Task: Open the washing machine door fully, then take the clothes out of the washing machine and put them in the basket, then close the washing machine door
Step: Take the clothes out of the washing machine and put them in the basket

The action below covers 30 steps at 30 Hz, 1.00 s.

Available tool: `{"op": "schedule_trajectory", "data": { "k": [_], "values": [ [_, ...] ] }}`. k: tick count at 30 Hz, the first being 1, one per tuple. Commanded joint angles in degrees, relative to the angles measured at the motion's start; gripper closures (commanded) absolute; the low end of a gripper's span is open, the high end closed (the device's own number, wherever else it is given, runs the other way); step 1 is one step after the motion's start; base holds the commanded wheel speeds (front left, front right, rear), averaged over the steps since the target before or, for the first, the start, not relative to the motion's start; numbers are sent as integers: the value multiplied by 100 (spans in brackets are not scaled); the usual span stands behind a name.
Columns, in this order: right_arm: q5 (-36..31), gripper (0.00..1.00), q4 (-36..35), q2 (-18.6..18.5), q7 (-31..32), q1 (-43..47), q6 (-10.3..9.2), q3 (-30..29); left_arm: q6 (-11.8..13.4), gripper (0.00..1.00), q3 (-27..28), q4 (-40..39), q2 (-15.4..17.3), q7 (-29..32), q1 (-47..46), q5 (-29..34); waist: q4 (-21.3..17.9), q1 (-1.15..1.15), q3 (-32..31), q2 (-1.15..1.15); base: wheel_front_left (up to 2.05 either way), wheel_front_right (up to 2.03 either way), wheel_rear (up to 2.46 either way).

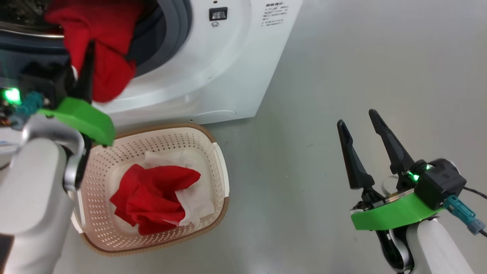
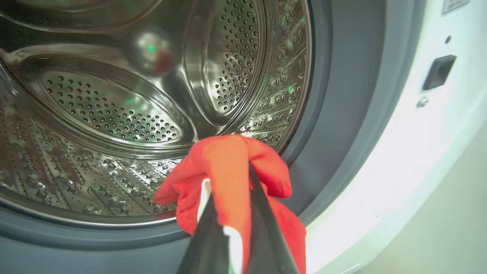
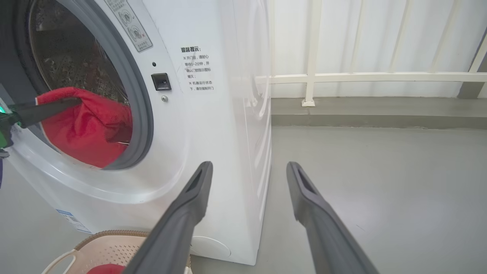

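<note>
Head view, upper left: a red garment [image 1: 102,42] is pinched by the left gripper [image 1: 88,57] at the washer [image 1: 213,68] mouth, seemingly for lifting to the basket [image 1: 222,167] placed just below. Lower right, the right gripper [image 1: 357,116] is held wide, empty.

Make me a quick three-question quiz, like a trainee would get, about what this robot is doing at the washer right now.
1. True or false: the right gripper is shut on a piece of clothing.
2. What is the left gripper clamped on at the opening of the washing machine? A) a white towel B) a red garment C) a bottle
3. Fill in: another red garment already lies in the cream perforated ____ in front of the machine.

Key: 1 false, its fingers are apart and hold nothing. 2 B. 3 basket.
</note>
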Motion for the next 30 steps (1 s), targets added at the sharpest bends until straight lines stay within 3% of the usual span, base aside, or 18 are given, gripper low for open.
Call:
{"op": "schedule_trajectory", "data": {
  "k": [1,14,30],
  "values": [
    [-47,0,-124,-20,-37,173,35,94,109,100,151,-422,298,77,230,8,68,0,-101,0,0,0,0],
    [-98,0,-179,-20,-37,336,35,-97,683,100,264,-2400,410,320,1729,-132,292,0,-462,0,0,0,0],
    [-169,0,-140,-20,-37,563,35,-200,1243,100,161,-3808,375,518,2767,-22,495,0,-1028,0,0,0,0]
  ]
}}
